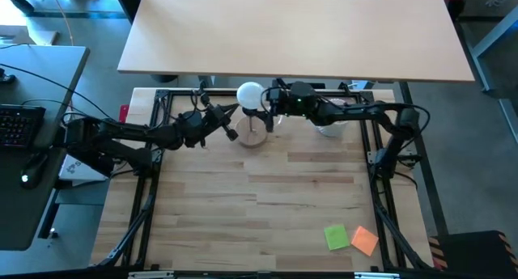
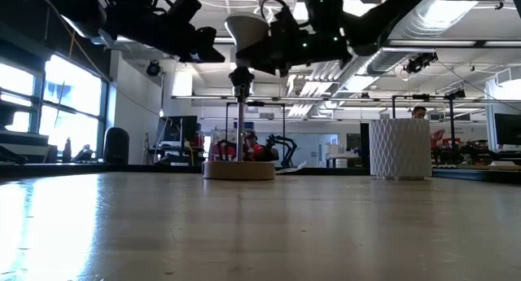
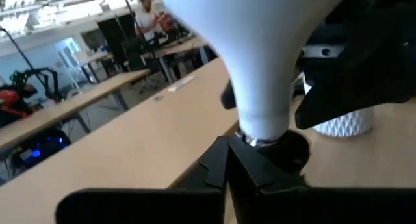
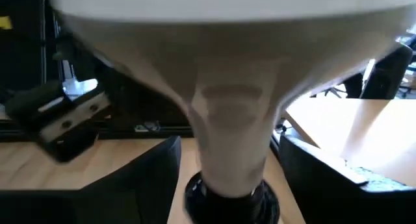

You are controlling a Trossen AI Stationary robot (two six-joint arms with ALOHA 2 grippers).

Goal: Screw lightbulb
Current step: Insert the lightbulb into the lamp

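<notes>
The white lightbulb (image 1: 250, 94) stands upright with its narrow end in the black socket (image 3: 289, 152), on a thin post above the round wooden lamp base (image 2: 238, 169). This is at the table's far middle. My left gripper (image 3: 226, 152) is shut and comes level from the table's left, its tips at the socket just under the bulb's neck. My right gripper (image 4: 227, 178) comes level from the right and is open. Its fingers (image 4: 153, 182) stand on either side of the bulb's neck (image 4: 227, 120), with a gap showing on both sides. My left gripper's shut fingertips (image 3: 224, 146) lie close beside the black socket, below the bulb's screw end (image 3: 260, 138). They come level from the table's left. Whether they touch the socket I cannot tell.
A white ribbed cup (image 2: 399, 148) stands on the table to the right of the lamp, behind my right arm. A green note (image 1: 336, 236) and an orange note (image 1: 365, 240) lie near the front right corner. People show in the room beyond the table.
</notes>
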